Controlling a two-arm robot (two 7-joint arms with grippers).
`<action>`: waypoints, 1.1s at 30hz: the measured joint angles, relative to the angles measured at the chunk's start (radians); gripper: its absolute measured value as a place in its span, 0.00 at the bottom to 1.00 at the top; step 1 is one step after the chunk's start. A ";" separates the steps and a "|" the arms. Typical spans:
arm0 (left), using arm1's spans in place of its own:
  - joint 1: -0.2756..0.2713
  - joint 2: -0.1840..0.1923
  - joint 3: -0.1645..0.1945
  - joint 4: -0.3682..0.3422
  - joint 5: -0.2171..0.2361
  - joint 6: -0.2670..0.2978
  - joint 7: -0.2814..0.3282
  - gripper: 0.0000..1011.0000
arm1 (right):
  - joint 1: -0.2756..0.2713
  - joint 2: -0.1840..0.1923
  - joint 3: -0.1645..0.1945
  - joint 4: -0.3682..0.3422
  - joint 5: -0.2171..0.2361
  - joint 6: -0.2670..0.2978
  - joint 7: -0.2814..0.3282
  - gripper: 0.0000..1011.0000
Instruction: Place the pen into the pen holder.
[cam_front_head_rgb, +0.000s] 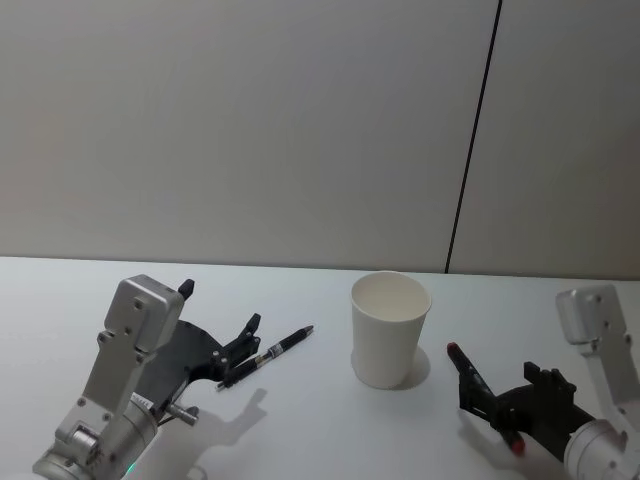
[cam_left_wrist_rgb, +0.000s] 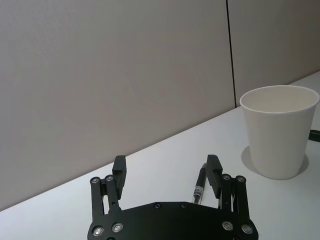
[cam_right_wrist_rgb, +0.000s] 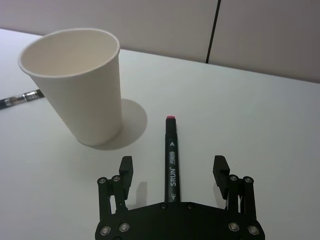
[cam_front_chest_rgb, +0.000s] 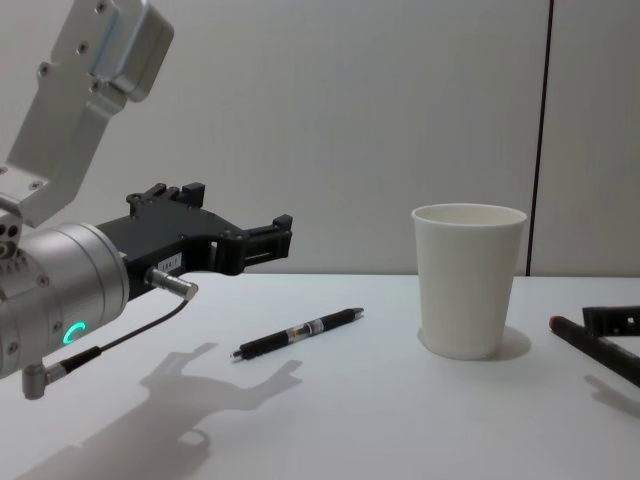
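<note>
Hovering my wide left end effector (cam_left_wrist_rgb: 166, 165) near the pen (cam_left_wrist_rgb: 199, 184), pen holder's (cam_left_wrist_rgb: 277, 135) 9 o'clock; centre barrel before closing; right end effector (cam_right_wrist_rgb: 172, 162) wide, 4 o'clock.

Bright, even light comes from overhead, and the grey wall (cam_front_head_rgb: 250, 130) is evenly lit. The cup (cam_front_head_rgb: 390, 330) throws a soft, pale shadow toward 3 o'clock of its base. A darker, soft-edged shadow lies on the white table (cam_front_head_rgb: 330, 430) at 6 o'clock of the left gripper (cam_front_head_rgb: 220, 305).

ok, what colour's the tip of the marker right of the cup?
Red tip on a black marker; clearest in the right wrist view.
</note>
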 joint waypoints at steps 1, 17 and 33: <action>0.000 0.000 0.000 0.000 0.000 0.000 0.000 0.99 | 0.002 -0.002 -0.002 0.001 -0.002 0.012 -0.003 0.99; 0.000 0.000 0.000 0.000 0.000 0.000 0.000 0.99 | 0.024 -0.036 -0.018 0.036 -0.021 0.082 -0.029 0.99; 0.000 0.000 0.000 0.000 0.000 0.000 0.000 0.99 | 0.027 -0.084 -0.005 0.071 -0.022 0.096 -0.046 0.99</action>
